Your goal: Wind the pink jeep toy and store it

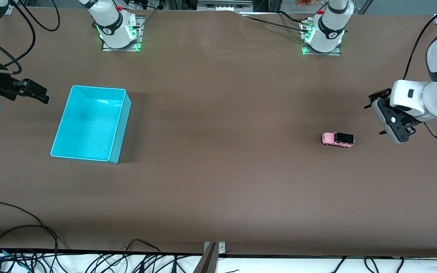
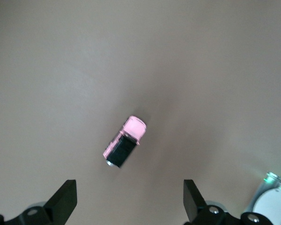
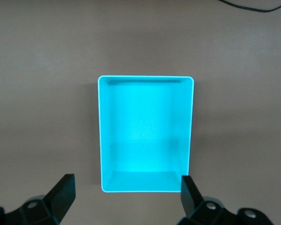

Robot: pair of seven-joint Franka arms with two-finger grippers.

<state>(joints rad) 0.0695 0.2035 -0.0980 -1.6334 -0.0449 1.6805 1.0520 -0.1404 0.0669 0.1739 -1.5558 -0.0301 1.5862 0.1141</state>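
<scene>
The pink jeep toy [image 1: 338,139], tiny with a black roof panel, stands on the brown table toward the left arm's end. My left gripper [image 1: 374,115] hangs open in the air just beside it, toward the table's end. The left wrist view shows the jeep [image 2: 125,142] on the table ahead of the open left gripper [image 2: 130,201], with nothing between the fingers. My right gripper [image 1: 38,93] hovers open at the right arm's end, next to the cyan bin [image 1: 89,125]. In the right wrist view the empty bin [image 3: 146,136] lies ahead of the open right gripper [image 3: 127,197].
The brown table [image 1: 218,182] stretches bare between bin and jeep. Both arm bases [image 1: 118,30] [image 1: 323,34] stand along the table edge farthest from the front camera. Loose black cables [image 1: 21,227] trail over the nearest edge.
</scene>
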